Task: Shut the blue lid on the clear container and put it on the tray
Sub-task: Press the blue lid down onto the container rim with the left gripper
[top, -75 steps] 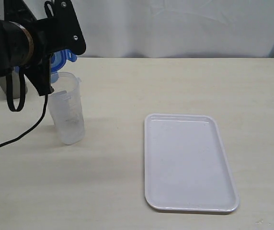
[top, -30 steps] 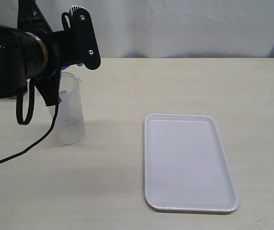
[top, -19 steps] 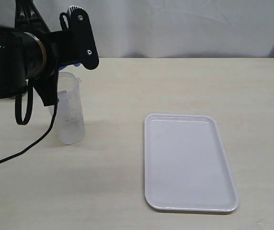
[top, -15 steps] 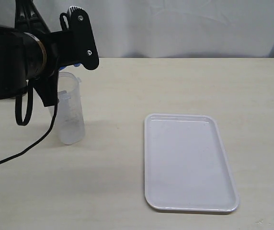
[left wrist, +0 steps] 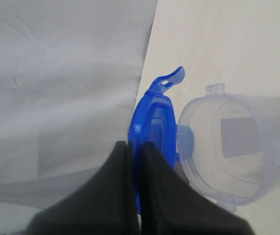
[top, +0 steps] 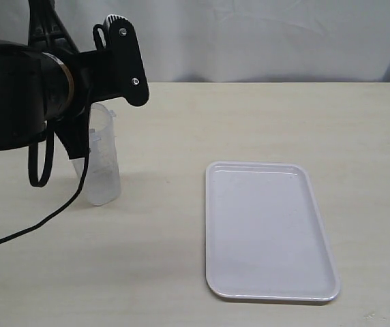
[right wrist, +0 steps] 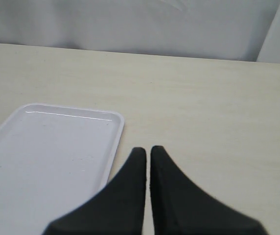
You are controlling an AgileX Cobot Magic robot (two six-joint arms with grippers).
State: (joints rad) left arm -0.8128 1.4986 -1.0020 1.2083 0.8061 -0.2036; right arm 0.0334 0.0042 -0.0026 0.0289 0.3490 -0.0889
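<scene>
We pinch the blue lid (left wrist: 154, 122) edge-on in our left end effector (left wrist: 136, 146), just beside the rim of the clear container (left wrist: 225, 152). The tray (top: 271, 231) lies at its four o'clock. Tilted so, the lid could seat crooked or topple the container.

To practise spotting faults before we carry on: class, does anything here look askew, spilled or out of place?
The blue lid stands on edge, pinched in the left pincer beside the open clear container, not flat over it. That suits a lid not yet closed; nothing spilled or damaged shows.
</scene>
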